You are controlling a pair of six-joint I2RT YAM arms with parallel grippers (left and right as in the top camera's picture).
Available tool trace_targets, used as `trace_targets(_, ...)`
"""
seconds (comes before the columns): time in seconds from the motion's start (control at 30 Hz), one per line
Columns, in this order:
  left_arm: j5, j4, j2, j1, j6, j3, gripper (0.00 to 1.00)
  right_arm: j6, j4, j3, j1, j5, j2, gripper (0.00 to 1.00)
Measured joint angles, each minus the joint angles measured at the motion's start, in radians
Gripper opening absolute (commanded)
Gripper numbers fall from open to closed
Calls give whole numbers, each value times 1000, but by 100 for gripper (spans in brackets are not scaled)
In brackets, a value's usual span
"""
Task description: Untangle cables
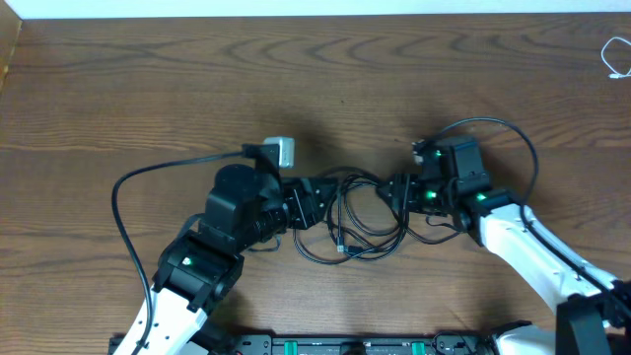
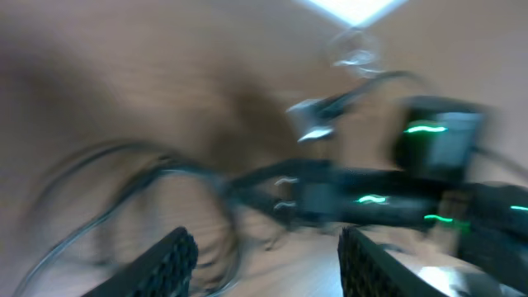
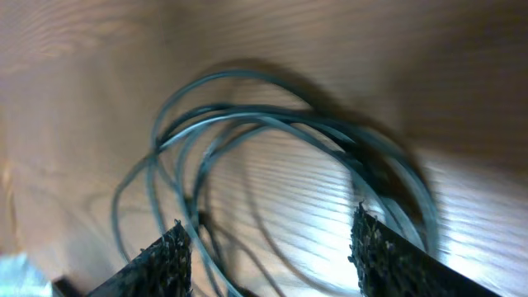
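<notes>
A tangle of thin black cables point(image 1: 357, 219) lies in loops on the wooden table between my two arms. My left gripper point(image 1: 314, 204) is at the tangle's left edge, open; its wrist view is blurred and shows the loops point(image 2: 157, 198) ahead of the open fingers point(image 2: 268, 264). My right gripper point(image 1: 396, 189) is at the tangle's right edge, open. Its wrist view shows several black loops point(image 3: 280, 140) beyond the open fingers point(image 3: 268, 260), nothing between them. A thin white cord point(image 1: 616, 56) lies at the table's far right corner.
A small grey block point(image 1: 281, 151) is attached to the left arm's wrist. The arms' own thicker black wires arc at the left point(image 1: 123, 202) and right point(image 1: 523, 148). The right arm point(image 2: 429, 181) shows in the left wrist view.
</notes>
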Motion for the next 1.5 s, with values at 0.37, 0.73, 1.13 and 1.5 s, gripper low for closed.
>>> trace_targets(0.37,-239,-104,51,3,-74,0,59,-139,119,-1,34,95,133,61)
trace_targets(0.73,-190,-105,191,3,-102,0,59,-217,43,0,131,226,148,22)
trace_targets(1.13,-170,-104,191,3,-104,0,59,-176,73,25,166,224,216,1)
trace_targets(1.5,-81,-104,191,3,-38,0,86,-73,495,8,-216,-504,108,1)
